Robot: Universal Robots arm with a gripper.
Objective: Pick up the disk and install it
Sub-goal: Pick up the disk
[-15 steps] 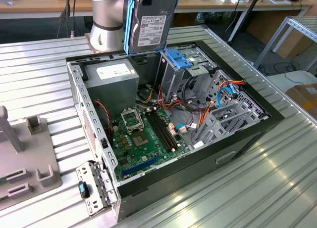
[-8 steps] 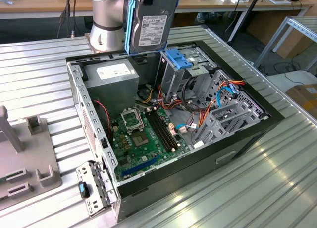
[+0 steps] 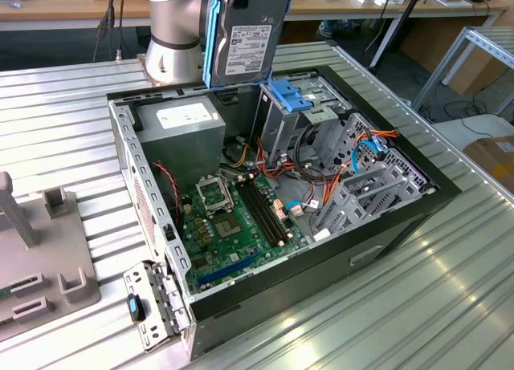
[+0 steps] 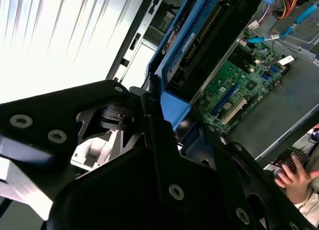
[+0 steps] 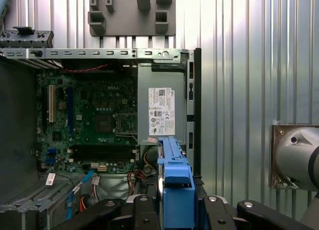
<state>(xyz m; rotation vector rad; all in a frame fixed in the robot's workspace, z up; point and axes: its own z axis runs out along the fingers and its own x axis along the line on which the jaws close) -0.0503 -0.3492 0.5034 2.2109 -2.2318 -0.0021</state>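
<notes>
In the exterior view, the disk (image 3: 253, 34) hangs upright above the back of the open computer case (image 3: 401, 217), which lies on the ribbed metal desk (image 3: 450, 306). In the second wrist view, the hand (image 4: 167, 108) is clamped on the disk's blue frame. In the first wrist view, the disk is seen edge-on beside the power supply (image 5: 162, 110).

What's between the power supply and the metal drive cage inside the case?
In the exterior view, coloured wires lie between the power supply and the drive cage.

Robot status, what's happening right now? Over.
Gripper shut on disk. Disk upright, held above open computer case. Loose cables crowd the drive bays.
</notes>
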